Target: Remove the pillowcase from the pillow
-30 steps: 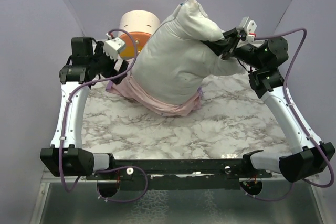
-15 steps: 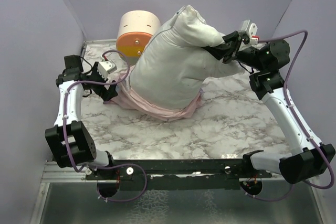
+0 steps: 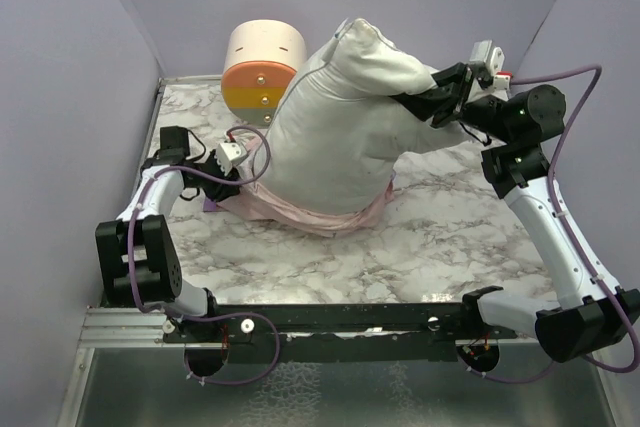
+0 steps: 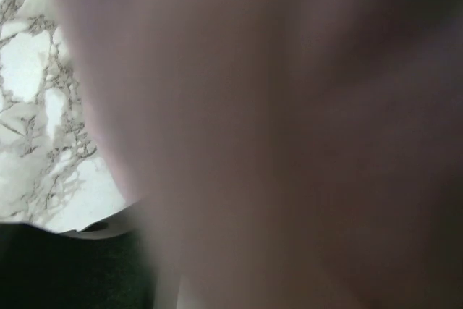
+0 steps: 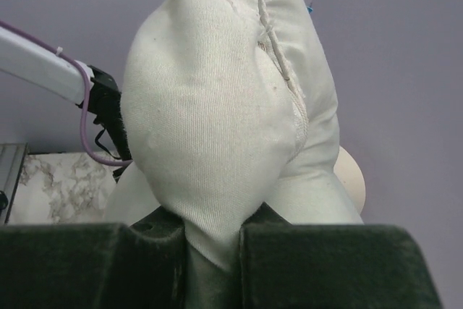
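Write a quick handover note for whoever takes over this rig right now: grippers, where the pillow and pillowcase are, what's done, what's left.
Right gripper: shut on an upper corner of the pillow, holding it lifted.
Left gripper: at the left edge of the pillowcase; pink fabric fills its camera, grip unclear.
Done: pillow mostly out; pillowcase bunched round its lower end on the table.
Left: pull the pillowcase fully off.
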Controlling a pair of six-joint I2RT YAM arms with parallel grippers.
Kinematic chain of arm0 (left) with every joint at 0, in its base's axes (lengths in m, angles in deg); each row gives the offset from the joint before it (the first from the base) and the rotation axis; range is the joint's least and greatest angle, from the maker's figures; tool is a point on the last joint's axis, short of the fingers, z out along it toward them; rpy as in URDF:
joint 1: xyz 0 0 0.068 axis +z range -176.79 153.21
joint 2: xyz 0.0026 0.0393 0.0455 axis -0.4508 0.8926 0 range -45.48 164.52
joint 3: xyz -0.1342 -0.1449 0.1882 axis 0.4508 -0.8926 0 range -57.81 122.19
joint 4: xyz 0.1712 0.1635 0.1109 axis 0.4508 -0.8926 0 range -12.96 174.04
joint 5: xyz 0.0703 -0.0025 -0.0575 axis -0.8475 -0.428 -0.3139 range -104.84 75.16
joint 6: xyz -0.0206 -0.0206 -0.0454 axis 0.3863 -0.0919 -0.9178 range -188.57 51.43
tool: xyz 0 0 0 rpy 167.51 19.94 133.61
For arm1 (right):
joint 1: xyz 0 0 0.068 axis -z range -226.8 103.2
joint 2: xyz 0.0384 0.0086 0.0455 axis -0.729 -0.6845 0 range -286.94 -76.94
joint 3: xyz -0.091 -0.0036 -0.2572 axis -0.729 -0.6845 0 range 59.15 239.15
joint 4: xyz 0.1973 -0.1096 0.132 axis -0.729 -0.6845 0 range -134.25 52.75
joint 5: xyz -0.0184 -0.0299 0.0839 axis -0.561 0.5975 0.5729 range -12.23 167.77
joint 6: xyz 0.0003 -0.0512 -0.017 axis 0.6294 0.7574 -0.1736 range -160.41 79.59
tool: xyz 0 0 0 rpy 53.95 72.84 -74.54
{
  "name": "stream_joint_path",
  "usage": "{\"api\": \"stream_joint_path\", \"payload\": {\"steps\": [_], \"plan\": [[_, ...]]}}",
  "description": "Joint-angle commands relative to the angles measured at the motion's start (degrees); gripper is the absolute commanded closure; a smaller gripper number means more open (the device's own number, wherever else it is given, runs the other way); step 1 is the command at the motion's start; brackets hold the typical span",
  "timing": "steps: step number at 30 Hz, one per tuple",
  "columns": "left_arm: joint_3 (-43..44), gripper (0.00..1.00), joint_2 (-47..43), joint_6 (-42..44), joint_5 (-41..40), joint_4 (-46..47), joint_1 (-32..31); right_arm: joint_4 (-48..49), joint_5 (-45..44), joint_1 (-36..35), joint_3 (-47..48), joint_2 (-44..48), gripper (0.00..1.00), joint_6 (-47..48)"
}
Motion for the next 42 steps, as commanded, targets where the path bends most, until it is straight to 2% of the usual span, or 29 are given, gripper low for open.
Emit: {"api": "stream_joint_path", "payload": {"steps": [1,2,4,11,17,19,28,35,38,42], "plan": [[-1.73,0.8,1.4,0.49,-1.88,5.41,-0.1,7.29,-7.46,0.91,0.86,2.34,0.99,-5.5],[-2.28,0.89,1.23,0.26,-2.51,6.31,0.48,7.37,-10.01,1.01,1.26,2.43,0.99,-5.5],[-3.61,0.98,0.36,-0.62,-3.35,8.34,2.08,7.15,-15.5,1.19,2.25,2.65,0.99,-5.2],[-4.97,1.0,-1.02,1.35,-5.22,7.31,7.3,8.3,-35.46,1.55,6.11,2.3,0.99,-4.91],[-6.56,1.0,-0.48,-0.1,-12.03,11.04,10.81,12.03,-58.74,1.73,8.23,2.71,0.99,-5.78],[-6.18,1.0,0.56,-1.19,-14.65,12.69,12.47,13.75,-64.07,1.81,9.41,2.54,0.99,-4.99],[-1.19,1.0,3.41,-1.05,-20.32,14.82,21.2,17.33,-69.39,1.91,13.3,2.1,0.99,-3.17],[6.4,1.0,5.18,-5.3,-22.3,16.91,26.27,17.4,-69.23,1.91,13.58,2.56,0.99,-3.07],[8.75,1.0,5.12,-6.88,-21.69,17.16,26.95,16.43,-68.62,1.91,14.19,2.66,0.99,-3.13],[12.53,1.0,3.39,-10.92,-16.47,13.02,26.03,14.37,-65.93,1.91,14.7,2.78,0.99,-4.19]]}}
